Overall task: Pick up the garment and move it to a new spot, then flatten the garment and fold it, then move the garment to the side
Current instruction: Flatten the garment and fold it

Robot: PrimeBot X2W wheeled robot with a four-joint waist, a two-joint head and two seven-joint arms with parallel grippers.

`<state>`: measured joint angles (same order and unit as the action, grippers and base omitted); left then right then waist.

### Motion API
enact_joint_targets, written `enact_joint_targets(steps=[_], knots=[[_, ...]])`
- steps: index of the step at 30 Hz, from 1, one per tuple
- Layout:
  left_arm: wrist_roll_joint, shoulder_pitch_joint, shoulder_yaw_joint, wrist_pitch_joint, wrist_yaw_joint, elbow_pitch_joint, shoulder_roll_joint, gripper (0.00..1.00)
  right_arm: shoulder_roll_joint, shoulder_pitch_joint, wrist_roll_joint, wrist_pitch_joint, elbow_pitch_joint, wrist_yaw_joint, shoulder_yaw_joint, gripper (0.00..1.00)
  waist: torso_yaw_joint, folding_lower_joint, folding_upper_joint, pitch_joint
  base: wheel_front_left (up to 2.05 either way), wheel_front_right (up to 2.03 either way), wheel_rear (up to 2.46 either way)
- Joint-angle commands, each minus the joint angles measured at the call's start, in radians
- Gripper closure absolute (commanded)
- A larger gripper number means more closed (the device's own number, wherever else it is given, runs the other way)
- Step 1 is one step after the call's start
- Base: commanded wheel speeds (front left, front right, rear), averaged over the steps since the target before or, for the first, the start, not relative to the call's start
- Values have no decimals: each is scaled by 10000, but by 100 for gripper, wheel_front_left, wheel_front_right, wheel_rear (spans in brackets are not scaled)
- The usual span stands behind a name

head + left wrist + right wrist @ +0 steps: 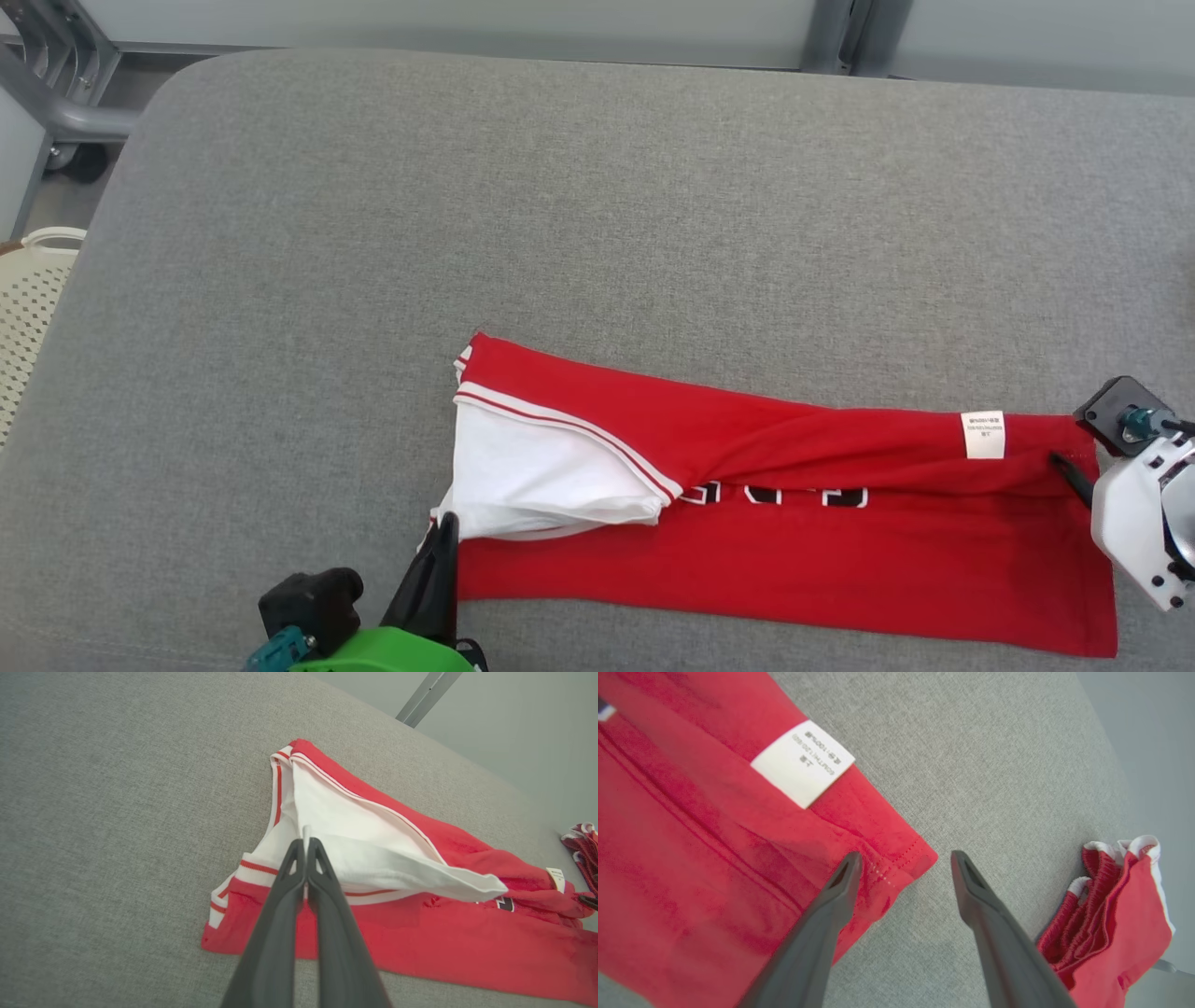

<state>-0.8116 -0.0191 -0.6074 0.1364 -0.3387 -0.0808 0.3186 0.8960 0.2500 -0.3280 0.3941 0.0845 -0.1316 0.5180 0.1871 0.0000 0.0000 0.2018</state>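
Grey cushion [373, 233] carries your red garment [840, 560] near its front edge. Left hand [306, 842] pinches it; right hand [906, 856] gapes wide.

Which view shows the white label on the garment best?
Right wrist view: the label is close and large, its print visible, on the red garment. The head view shows it small, print unreadable; the left wrist view shows it tiny, near the right edge.

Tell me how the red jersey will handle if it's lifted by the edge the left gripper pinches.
Likely floppy: the red jersey lies in soft folds, so it should drape from the left gripper. Probably light: thin cloth. The folded layers may slide apart.
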Motion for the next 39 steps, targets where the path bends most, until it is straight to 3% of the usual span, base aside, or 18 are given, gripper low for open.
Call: enact_joint_targets(steps=[1, 5, 6, 7, 11, 17, 21, 25, 30, 35, 36, 39], knots=[[32, -107, -9, 21, 16, 52, 22, 100, -47, -113, -92, -63, 11, 19, -140, 0, 105, 0, 0, -99, 0, 0, 0], [215, -55, -265, -61, 101, 393, 47, 100, -646, -585, -108, -101, -141, 19, -1198, 0, 226, 0, 0, -267, 0, 0, 0], [285, -29, -348, -102, 105, 527, 79, 57, -811, -763, -82, -66, -208, 19, -1489, 0, 246, 0, 0, -298, 0, 0, 0], [377, 12, -410, -80, 91, 655, 97, 0, -984, -902, -41, -64, -311, 19, -1771, 0, 265, 0, 0, -331, 0, 0, 0], [730, 221, -634, 14, 82, 1193, 212, 0, -1918, -1604, 193, -198, -775, 19, -3024, 0, 279, 0, 0, -481, 0, 0, 0], [1247, 430, -669, 490, 46, 1827, 468, 0, -4108, -2401, 124, -686, -1495, 18, -4803, 0, 212, 0, 0, -713, 0, 0, 0], [1864, 678, -310, 1064, -113, 1910, 743, 0, -5639, -2883, -47, -1404, -1674, 18, -5432, 0, 185, 0, 0, -947, 0, 0, 0], [2400, 839, 103, 1271, 83, 1852, 899, 0, -6588, -3094, -100, -2128, -1478, 16, -5627, 0, 147, 0, 0, -1157, 0, 0, 0], [3138, 861, 1037, 1278, 877, 1159, 609, 0, -7456, -3010, -400, -3149, -1133, 16, -5893, 0, 124, 0, 0, -1403, 0, 0, 0], [2829, 429, 2498, 1281, 1932, 836, -261, 0, -7790, -2835, -217, -4012, -590, 16, -5924, 0, 129, 0, 0, -1671, 0, 0, 0], [2829, 429, 2498, 1281, 1932, 836, -261, 0, -7790, -2835, -217, -4012, -590, 16, -5924, 0, 129, 0, 0, -1671, 0, 0, 0], [2870, 427, 3234, 1282, 2698, 1108, -668, 0, -8057, -2652, -107, -4535, -262, 16, -6021, 0, 123, 0, 0, -1802, 0, 0, 0]])
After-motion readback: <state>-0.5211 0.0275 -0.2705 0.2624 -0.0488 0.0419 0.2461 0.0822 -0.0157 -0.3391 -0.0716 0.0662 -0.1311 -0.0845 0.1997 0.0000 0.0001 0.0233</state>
